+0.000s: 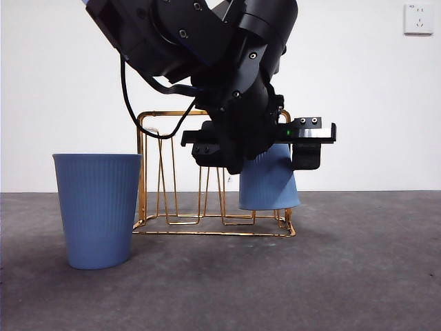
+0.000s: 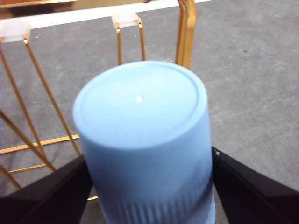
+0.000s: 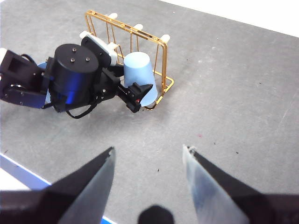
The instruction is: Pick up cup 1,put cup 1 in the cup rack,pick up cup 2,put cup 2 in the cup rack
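Ribbed blue cup 2 (image 1: 98, 207) beside wire cup rack (image 1: 165, 176).

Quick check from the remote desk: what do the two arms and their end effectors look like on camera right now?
The left arm is glossy black with round screw heads, a looping black cable, and a small green light. Its left end effector has matte black wedge-shaped jaws. The right end effector has black jaws with pale, silvery inner faces.

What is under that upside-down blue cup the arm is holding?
The cup hangs mouth down in the left gripper, over the cup rack's end. Any peg inside is hidden by its wall.
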